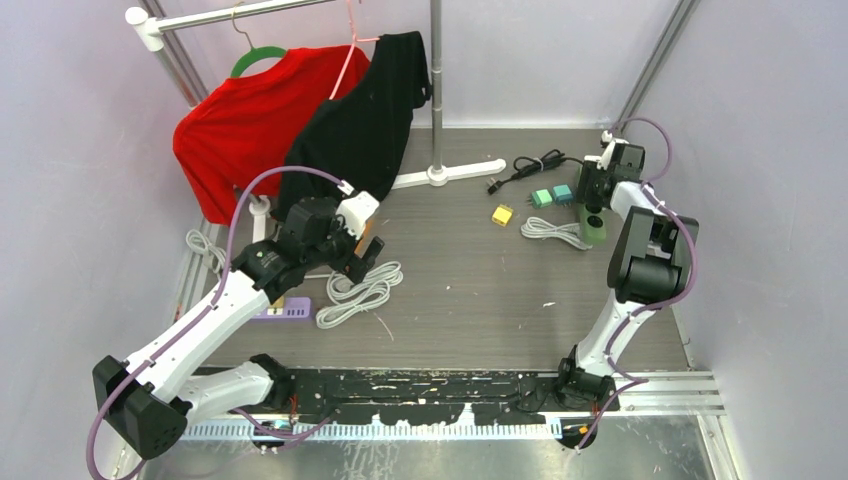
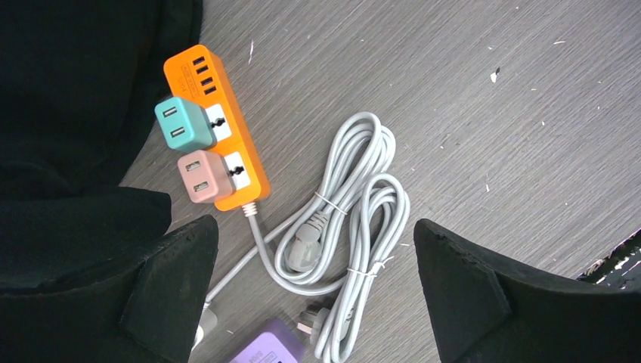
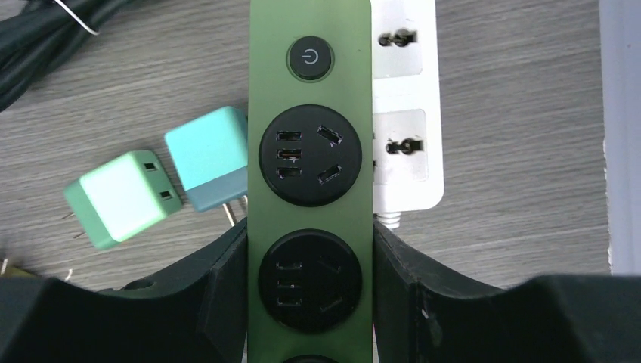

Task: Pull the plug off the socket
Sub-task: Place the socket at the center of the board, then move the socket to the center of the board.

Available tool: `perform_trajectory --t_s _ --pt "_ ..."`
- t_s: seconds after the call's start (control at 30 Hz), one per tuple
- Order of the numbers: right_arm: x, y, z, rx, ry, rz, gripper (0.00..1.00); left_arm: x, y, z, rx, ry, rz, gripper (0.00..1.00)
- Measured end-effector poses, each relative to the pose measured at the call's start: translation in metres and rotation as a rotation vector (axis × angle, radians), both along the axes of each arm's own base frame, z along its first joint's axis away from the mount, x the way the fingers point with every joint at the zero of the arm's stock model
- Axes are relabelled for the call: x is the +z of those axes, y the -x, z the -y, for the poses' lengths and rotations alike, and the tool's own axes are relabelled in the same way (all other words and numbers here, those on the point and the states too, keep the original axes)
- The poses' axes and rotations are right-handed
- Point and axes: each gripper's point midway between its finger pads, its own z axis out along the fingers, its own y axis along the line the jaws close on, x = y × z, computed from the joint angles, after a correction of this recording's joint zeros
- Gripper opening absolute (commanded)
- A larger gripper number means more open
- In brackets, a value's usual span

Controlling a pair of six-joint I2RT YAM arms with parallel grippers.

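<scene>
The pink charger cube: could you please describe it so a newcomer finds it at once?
Start at the hanging black shirt; an orange plastic power strip lies by its hem. Two cubes are plugged into it: the pink charger cube sits nearest the end where the grey cord leaves, beside a teal cube.

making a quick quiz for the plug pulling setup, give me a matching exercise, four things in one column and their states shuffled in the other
Things
1. orange power strip
2. green power strip
3. light green cube charger
4. left end effector

States
A. clamped between the fingers of the right end effector
B. lying loose on the table, not plugged in
C. teal adapter and pink adapter plugged into it
D. wide open, holding nothing

Pairs: 1-C, 2-A, 3-B, 4-D
</scene>
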Motion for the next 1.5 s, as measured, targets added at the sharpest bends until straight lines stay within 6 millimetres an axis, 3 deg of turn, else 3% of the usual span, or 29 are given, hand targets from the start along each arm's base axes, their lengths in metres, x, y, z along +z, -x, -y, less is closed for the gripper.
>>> perform_trajectory --t_s 0.13,0.23,0.37,0.5,0.6,0.67,0.8,0.87,0.97,1.1,1.2,1.37,1.5 --pt "-0.003 0.003 0.005 -0.021 0.014 -0.028 0.67 0.0 0.0 0.0 -0.001 0.001 0.002 1.0" --pt "0.003 0.001 0.008 -0.025 0.02 -0.022 0.8 0.0 0.0 0.0 -0.001 0.001 0.003 1.0" --pt "0.021 0.002 0.009 -0.023 0.033 0.009 0.85 -0.001 0.0 0.0 -0.001 0.0 0.001 1.0" --pt "0.063 0.007 0.005 -0.01 0.042 0.09 0.85 -0.002 0.0 0.0 -0.001 -0.001 -0.001 1.0" --pt "0.11 0.016 -0.012 0.061 0.02 0.19 0.85 -0.002 0.0 0.0 -0.002 -0.002 0.0 1.0" --pt "0.141 0.028 -0.035 0.159 -0.016 0.256 0.84 -0.003 0.0 0.0 -0.003 -0.005 -0.002 1.0" --pt "0.204 0.063 -0.092 0.399 -0.128 0.405 0.83 -0.008 0.0 -0.001 -0.005 -0.016 -0.011 1.0" --pt "0.225 0.082 -0.122 0.512 -0.218 0.477 0.83 -0.012 0.001 -0.001 -0.006 -0.024 -0.017 0.99" --pt "0.227 0.11 -0.158 0.636 -0.377 0.516 0.82 -0.015 0.0 -0.002 -0.007 -0.035 -0.021 0.99" --pt "0.193 0.132 -0.179 0.673 -0.557 0.452 0.82 -0.016 0.001 0.001 -0.005 -0.017 -0.038 0.99" --pt "0.174 0.143 -0.186 0.668 -0.635 0.398 0.81 -0.013 0.003 0.011 0.006 0.054 -0.064 0.99" --pt "0.182 0.15 -0.19 0.71 -0.624 0.42 0.81 -0.007 0.005 0.031 0.057 0.226 -0.129 1.0" --pt "0.187 0.153 -0.192 0.738 -0.614 0.434 0.81 -0.022 0.002 0.027 0.161 0.271 -0.173 0.99"
